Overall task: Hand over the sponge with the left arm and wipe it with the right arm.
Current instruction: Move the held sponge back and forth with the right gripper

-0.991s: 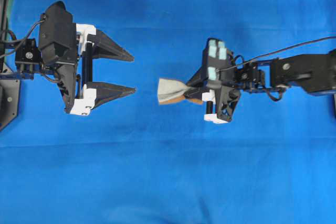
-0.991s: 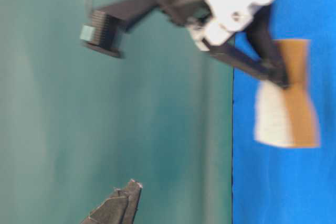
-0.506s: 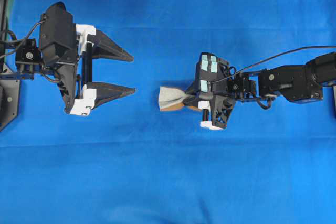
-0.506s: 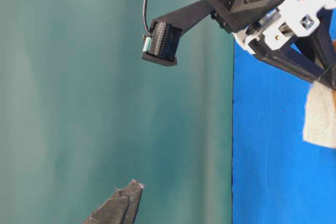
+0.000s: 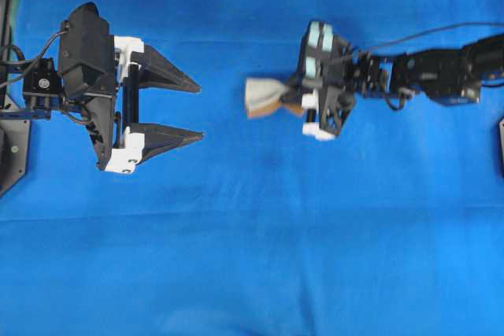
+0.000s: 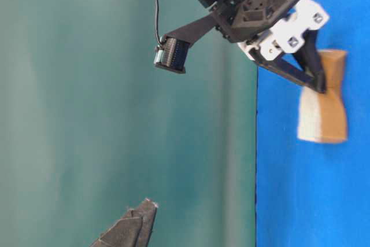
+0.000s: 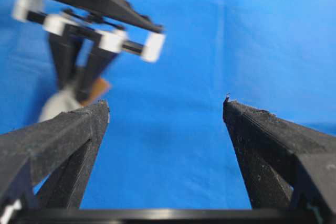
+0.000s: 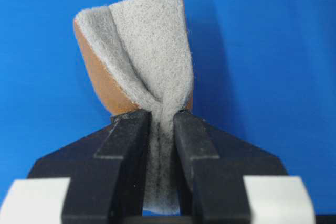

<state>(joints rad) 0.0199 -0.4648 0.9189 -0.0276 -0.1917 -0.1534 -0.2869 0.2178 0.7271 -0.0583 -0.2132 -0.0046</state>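
Pinching the sponge [image 8: 142,61] at its middle, the right gripper [image 8: 160,124] has its two black fingers [image 8: 128,145] closed hard enough that the block folds: the grey fuzzy face creases inward between the pads and the orange-brown backing shows along the left edge. Beyond it lies only blue cloth [image 8: 262,35].

From overhead, the right arm [image 5: 437,76] reaches in from the right edge, its gripper [image 5: 293,98] pointing left, pale blue-green patches on the housing. The sponge [image 5: 264,96] sticks out past the fingertips toward the middle of the cloth [image 5: 252,241]. In the table-level view the sponge [image 6: 321,105] appears close to the cloth, held in the gripper [image 6: 319,85].

Farther left, the left gripper [image 5: 197,108] faces the sponge with its jaws spread wide and nothing between them. The left wrist view shows the same: two fingers [image 7: 68,129] well apart, with the right gripper and sponge [image 7: 60,103] blurred beyond the left finger. A clear gap of cloth separates the sponge from the left fingertips.
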